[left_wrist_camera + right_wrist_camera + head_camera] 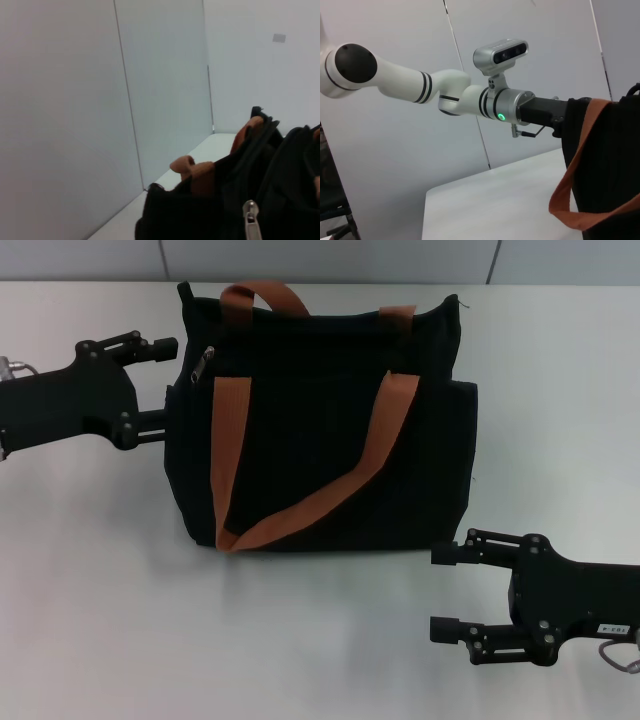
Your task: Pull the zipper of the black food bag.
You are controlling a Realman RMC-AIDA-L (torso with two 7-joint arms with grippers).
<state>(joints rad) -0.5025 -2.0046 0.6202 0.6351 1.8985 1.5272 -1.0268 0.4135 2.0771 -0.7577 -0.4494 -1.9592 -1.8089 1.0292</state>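
1. Zipper pull, a small silver tab, sits at the left end of the zip line on the upper front of the black food bag; its long axis hangs slantwise, its free end pointing down and toward the bag's left edge.
2. In the left wrist view the same zipper pull shows close up, hanging roughly straight down against black fabric.
3. The black food bag stands upright on the white bench, its broad front facing the head camera and its long axis running left to right.
4. Two orange-brown straps form a V on the front, and the handles rise above the top edge.
5. The left gripper is at the bag's left side, level with the zip line, its fingers released and spread, pointing at the bag; the upper finger is just beside the pull tab, the lower one reaches the bag's side wall.
6. The right gripper hangs over the bench near the bag's lower right corner, apart from it, its fingers released and gripping nothing.
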